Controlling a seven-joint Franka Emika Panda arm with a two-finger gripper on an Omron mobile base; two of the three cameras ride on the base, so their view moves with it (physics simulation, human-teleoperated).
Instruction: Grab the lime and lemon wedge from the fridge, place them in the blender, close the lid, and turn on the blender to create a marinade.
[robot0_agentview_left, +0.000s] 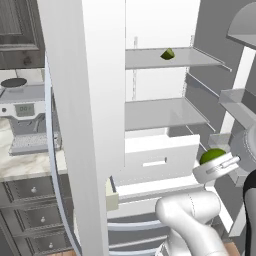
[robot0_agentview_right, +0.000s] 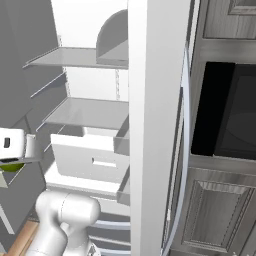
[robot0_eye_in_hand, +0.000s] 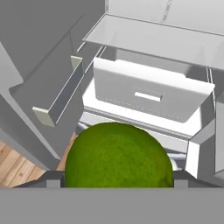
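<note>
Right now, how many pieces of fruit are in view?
2. The lemon wedge sits on the fridge's upper shelf. The lime sits between the gripper's fingers, outside the shelves. The fridge door may hide more.

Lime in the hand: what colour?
Mottled yellow-green, clearest in the hand view: lime.

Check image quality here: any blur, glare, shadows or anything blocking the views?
Left base view: flat, even lighting, no glare; coarse render; the fridge door edge blocks the middle; lemon wedge small but readable. Right base view: same flat look; door edge splits the picture; black oven panel featureless. Hand view: the lime looms large, its skin texture soft; shelves behind stay sharp.
</note>
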